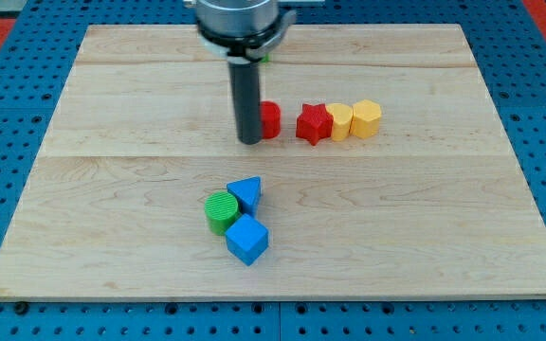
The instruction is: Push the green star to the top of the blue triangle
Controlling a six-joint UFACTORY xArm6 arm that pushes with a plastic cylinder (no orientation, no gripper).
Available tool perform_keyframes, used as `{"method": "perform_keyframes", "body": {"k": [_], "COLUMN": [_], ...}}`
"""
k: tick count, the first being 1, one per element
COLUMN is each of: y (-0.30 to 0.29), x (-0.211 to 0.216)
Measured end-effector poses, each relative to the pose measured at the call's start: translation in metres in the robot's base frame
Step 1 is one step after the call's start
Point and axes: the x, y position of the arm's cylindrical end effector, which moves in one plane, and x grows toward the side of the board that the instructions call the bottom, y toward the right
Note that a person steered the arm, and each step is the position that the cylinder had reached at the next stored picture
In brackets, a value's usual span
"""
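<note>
The blue triangle [245, 194] lies below the board's middle, touching a green cylinder [220, 211] on its left and a blue cube [246, 240] below it. Only a green sliver [265, 57] shows near the view's top, behind the arm's body; it may be the green star, mostly hidden. My tip [249, 140] rests on the board above the blue triangle, well apart from it, and right against the left side of a red block [270, 120].
A red star [314, 124] and two yellow blocks [338, 121] [366, 118] sit in a row to the right of the red block. The wooden board [112, 189] lies on a blue pegboard table.
</note>
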Motion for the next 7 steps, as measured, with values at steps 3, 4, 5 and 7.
{"method": "perform_keyframes", "body": {"k": [3, 4, 5, 7], "y": [-0.059, -0.052, 0.017, 0.042], "x": [-0.031, -0.085, -0.126, -0.177]}}
